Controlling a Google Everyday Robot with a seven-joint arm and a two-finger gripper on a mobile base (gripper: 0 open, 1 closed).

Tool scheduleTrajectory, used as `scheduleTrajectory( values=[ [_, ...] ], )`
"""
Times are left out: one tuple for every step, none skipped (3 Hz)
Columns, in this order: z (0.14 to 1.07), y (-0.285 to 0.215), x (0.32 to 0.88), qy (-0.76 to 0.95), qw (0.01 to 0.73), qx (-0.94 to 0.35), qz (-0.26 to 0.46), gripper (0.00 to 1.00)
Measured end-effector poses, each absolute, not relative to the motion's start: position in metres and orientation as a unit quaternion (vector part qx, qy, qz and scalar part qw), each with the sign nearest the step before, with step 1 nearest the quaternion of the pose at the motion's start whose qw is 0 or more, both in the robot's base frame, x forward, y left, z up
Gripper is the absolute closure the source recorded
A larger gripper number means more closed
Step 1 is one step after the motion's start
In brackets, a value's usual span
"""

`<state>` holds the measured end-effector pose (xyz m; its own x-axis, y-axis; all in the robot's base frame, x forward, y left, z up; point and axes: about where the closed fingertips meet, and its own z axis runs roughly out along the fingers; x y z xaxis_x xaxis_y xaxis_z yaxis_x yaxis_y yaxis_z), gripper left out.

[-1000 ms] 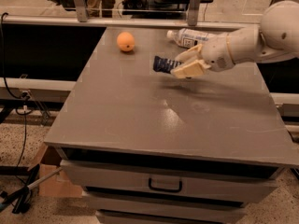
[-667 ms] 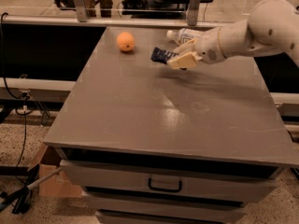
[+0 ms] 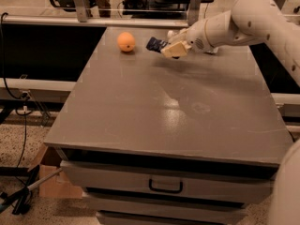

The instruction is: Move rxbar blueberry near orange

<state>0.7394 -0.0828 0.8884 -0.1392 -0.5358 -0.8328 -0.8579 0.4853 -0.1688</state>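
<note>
The orange (image 3: 126, 41) sits on the grey tabletop (image 3: 173, 107) near its far left corner. My gripper (image 3: 171, 48) comes in from the right on the white arm and is shut on the rxbar blueberry (image 3: 156, 44), a dark navy wrapper sticking out to the left of the fingers. The bar is held just above the table, a short way to the right of the orange, apart from it.
A clear water bottle lies behind my arm at the table's far right, mostly hidden. A metal rail and chair legs stand behind the table. Drawers with a handle (image 3: 165, 187) are below the front edge. A cardboard box (image 3: 51, 182) sits on the floor at left.
My gripper has carried the bar to the left and toward the table's far edge, closer to the orange. The orange has not moved.
</note>
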Motion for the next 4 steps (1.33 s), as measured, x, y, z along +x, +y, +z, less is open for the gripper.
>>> scheduleTrajectory(
  values=[
    [0.88, -0.07, 0.753, 0.734, 0.447, -0.479, 0.181, 1.0],
    [0.878, -0.05, 0.762, 0.727, 0.445, -0.488, 0.189, 0.86],
    [0.88, -0.029, 0.764, 0.723, 0.44, -0.493, 0.2, 0.62],
    [0.881, -0.014, 0.762, 0.722, 0.435, -0.497, 0.209, 0.4]
  ],
)
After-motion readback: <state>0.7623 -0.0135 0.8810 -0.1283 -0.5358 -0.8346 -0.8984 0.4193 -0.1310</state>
